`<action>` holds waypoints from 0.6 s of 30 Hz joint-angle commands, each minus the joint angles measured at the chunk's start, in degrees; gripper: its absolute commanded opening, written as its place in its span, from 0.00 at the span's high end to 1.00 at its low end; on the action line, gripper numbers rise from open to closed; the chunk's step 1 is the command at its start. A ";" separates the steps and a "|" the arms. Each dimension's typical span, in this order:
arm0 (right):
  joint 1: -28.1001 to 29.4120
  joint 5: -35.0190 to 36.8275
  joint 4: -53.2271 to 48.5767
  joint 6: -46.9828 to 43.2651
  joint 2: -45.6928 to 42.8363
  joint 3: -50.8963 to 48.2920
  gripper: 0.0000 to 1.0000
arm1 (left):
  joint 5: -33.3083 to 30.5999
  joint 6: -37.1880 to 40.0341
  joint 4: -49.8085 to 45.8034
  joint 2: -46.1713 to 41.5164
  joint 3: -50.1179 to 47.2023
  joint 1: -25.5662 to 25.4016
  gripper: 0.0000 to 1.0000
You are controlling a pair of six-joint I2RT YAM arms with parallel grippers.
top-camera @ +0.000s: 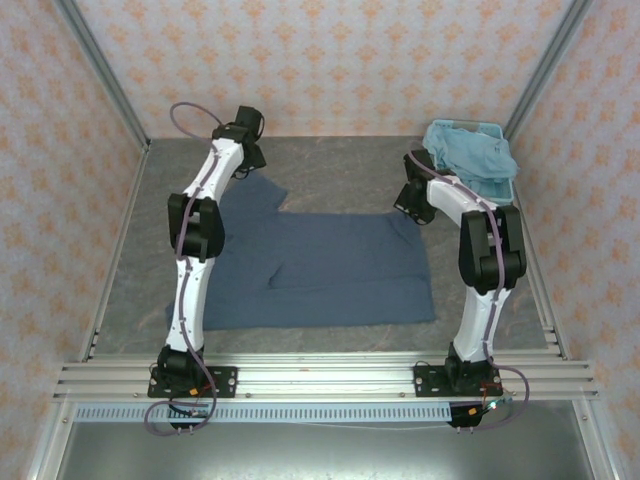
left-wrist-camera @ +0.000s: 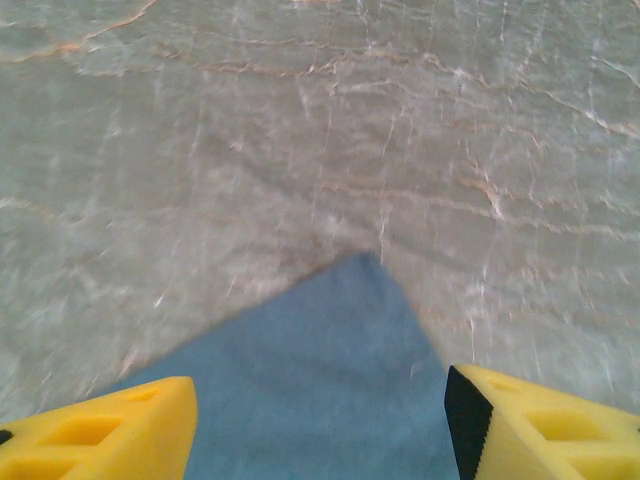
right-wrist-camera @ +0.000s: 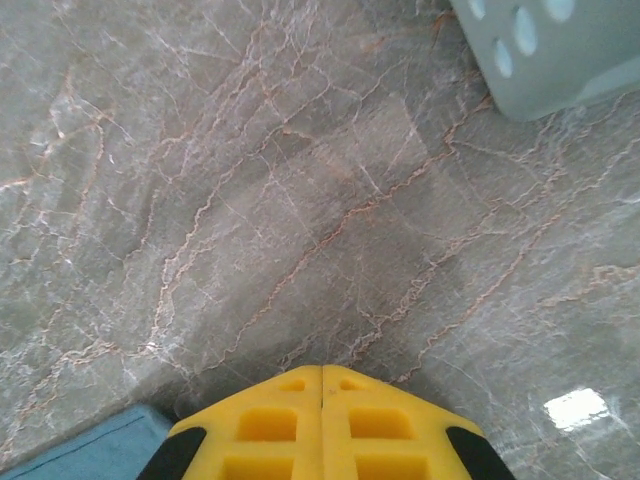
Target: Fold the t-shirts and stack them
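Note:
The dark slate-blue t-shirt [top-camera: 320,265] lies spread flat on the grey marble table [top-camera: 340,170]. My left gripper [top-camera: 250,158] hovers over its far left sleeve. In the left wrist view that gripper [left-wrist-camera: 320,430] is open, and the pointed sleeve corner [left-wrist-camera: 330,370] lies between its yellow fingers [left-wrist-camera: 110,430]. My right gripper [top-camera: 408,205] is at the shirt's far right corner. Its yellow fingers [right-wrist-camera: 322,420] are shut together with no cloth visible between them, and a bit of blue cloth [right-wrist-camera: 90,450] shows beside them. The pale sky-blue t-shirt [top-camera: 470,150] sits bunched in the basket.
The light blue plastic basket [top-camera: 508,192] stands at the table's far right corner, and its slotted wall [right-wrist-camera: 560,40] is close ahead of the right gripper. Bare marble lies beyond the shirt's far edge. Patterned walls and metal posts enclose the table.

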 commanded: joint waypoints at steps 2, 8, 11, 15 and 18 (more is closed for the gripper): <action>0.44 -0.73 -0.07 1.07 1.49 3.03 1.00 | -6.76 1.25 3.52 4.87 7.16 0.44 0.32; 0.70 -2.06 -0.21 2.10 1.53 3.74 1.00 | -7.25 -0.11 6.41 10.98 11.09 0.23 0.28; 0.69 -2.43 0.17 2.51 1.31 3.47 1.00 | -5.49 -0.77 3.72 13.44 13.45 -0.01 0.27; 0.70 -2.69 0.38 2.94 1.57 3.89 1.00 | -3.76 -0.01 -2.50 15.06 14.30 -0.61 0.29; 0.70 -2.86 0.60 3.34 1.97 4.30 1.00 | -2.73 0.49 -8.39 15.88 14.09 -1.39 0.32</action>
